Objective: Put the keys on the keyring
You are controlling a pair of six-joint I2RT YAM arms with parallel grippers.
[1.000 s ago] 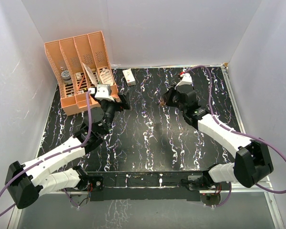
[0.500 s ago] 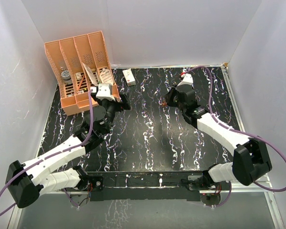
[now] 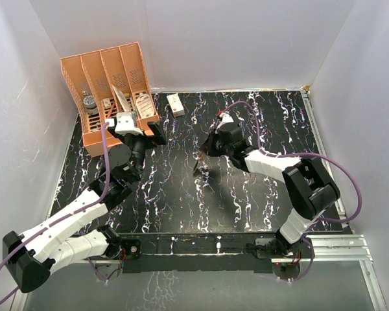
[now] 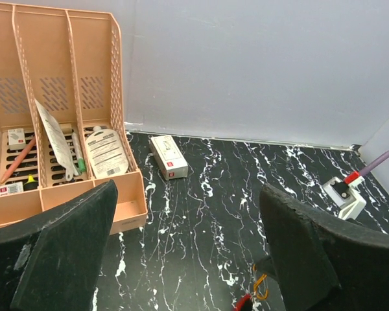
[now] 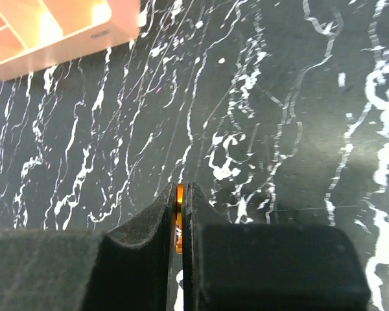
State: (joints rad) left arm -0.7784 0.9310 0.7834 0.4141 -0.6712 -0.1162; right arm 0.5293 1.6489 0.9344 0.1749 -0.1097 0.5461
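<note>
My right gripper (image 3: 203,153) is shut on the orange-yellow keyring (image 5: 179,202), which shows edge-on as a thin strip between its pads, a little above the black marbled table. The keyring also shows in the left wrist view (image 4: 261,286), hanging beside my left gripper's right finger, with the red key head (image 4: 244,302) just below it. Something small and dark hangs under the right gripper in the top view (image 3: 197,167). My left gripper (image 3: 142,129) is open and empty, held above the table near the orange organiser, well left of the keyring.
An orange file organiser (image 3: 110,97) with papers and small items stands at the back left. A small white box (image 3: 176,103) lies near the back wall. White walls close in the table on three sides.
My right gripper has swung left and toward the table's middle, carrying the keyring. My left gripper has shifted a little to the left.
</note>
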